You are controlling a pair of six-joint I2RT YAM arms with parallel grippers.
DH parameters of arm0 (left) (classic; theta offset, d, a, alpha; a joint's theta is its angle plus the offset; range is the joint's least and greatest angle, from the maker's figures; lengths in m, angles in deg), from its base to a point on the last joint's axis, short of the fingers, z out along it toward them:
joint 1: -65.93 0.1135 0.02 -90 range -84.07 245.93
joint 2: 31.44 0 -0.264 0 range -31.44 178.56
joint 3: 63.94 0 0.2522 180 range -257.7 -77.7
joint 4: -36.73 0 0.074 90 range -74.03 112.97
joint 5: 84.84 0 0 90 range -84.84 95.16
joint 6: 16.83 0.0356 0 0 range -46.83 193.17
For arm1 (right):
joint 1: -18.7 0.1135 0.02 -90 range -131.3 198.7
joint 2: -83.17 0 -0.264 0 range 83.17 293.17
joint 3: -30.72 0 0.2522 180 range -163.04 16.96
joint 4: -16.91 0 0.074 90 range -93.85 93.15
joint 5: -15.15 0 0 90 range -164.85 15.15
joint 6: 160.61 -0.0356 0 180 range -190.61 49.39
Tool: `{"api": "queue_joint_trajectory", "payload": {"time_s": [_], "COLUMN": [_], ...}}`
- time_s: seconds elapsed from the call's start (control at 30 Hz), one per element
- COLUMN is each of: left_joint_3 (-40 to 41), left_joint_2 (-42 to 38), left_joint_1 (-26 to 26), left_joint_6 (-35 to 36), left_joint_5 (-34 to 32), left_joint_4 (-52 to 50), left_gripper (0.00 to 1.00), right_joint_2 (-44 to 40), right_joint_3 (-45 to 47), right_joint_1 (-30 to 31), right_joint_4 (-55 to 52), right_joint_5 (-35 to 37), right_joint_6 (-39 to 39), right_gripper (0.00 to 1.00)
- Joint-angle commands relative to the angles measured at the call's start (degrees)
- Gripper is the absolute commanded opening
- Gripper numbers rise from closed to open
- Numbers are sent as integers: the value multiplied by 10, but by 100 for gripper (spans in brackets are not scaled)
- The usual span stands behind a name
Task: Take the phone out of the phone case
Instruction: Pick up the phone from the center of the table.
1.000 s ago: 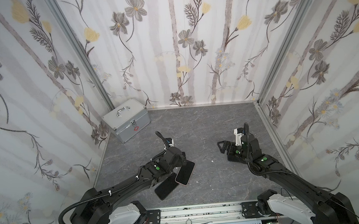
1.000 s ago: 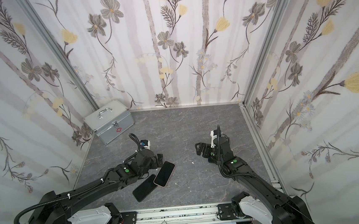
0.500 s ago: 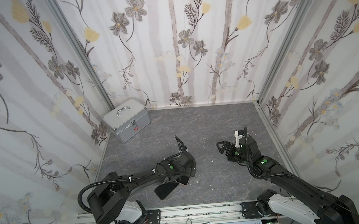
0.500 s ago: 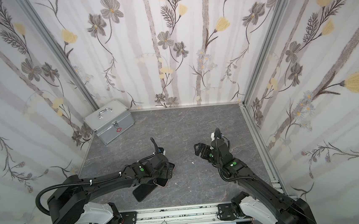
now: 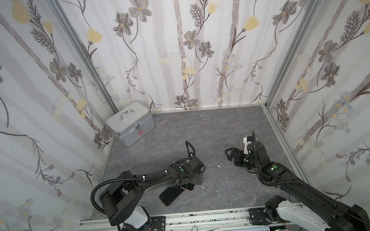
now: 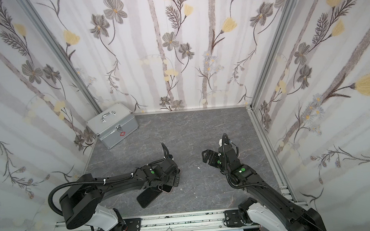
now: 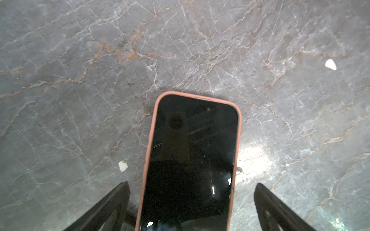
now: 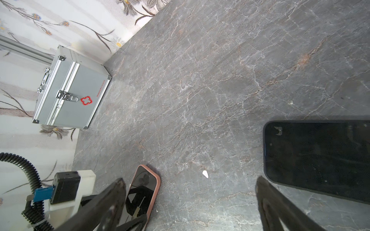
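Lying flat, the phone (image 7: 190, 160) fills its case (image 7: 150, 140).

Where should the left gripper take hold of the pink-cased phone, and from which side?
Probably grip the pink-cased phone across its two long edges, from straight above. It lies flat on the table, screen up, and the left gripper's open fingers straddle its narrow width, one beside each long edge.

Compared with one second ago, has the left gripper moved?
Yes. The left gripper has gone farther from the metal box, toward the front rail, and is now over the pink phone.
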Motion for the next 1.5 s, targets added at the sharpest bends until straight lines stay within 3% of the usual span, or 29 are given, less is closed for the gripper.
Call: {"api": "queue_joint_trajectory", "payload": {"time_s": [0.0, 0.57, 0.9, 1.0, 1.47], "left_joint_3": [-8, -38, -44, -43, -48], "left_joint_2": [5, 73, 72, 71, 45], "left_joint_1": [-1, -24, -31, -31, -31], "left_joint_6": [6, 14, 6, 4, -4], "left_joint_5": [-4, -42, -54, -56, -74], "left_joint_4": [-17, -46, -52, -52, -50], "left_gripper": [100, 100, 100, 91, 71], "right_joint_2": [4, 1, 1, 0, -13], "right_joint_3": [2, 15, 16, 16, 20], "right_joint_1": [0, -3, -4, -4, -5], "right_joint_4": [9, 10, 12, 12, 22], "right_joint_5": [6, 3, 4, 4, 3], "right_joint_6": [2, 2, 1, 0, -16], "right_gripper": [100, 100, 100, 100, 99]}}
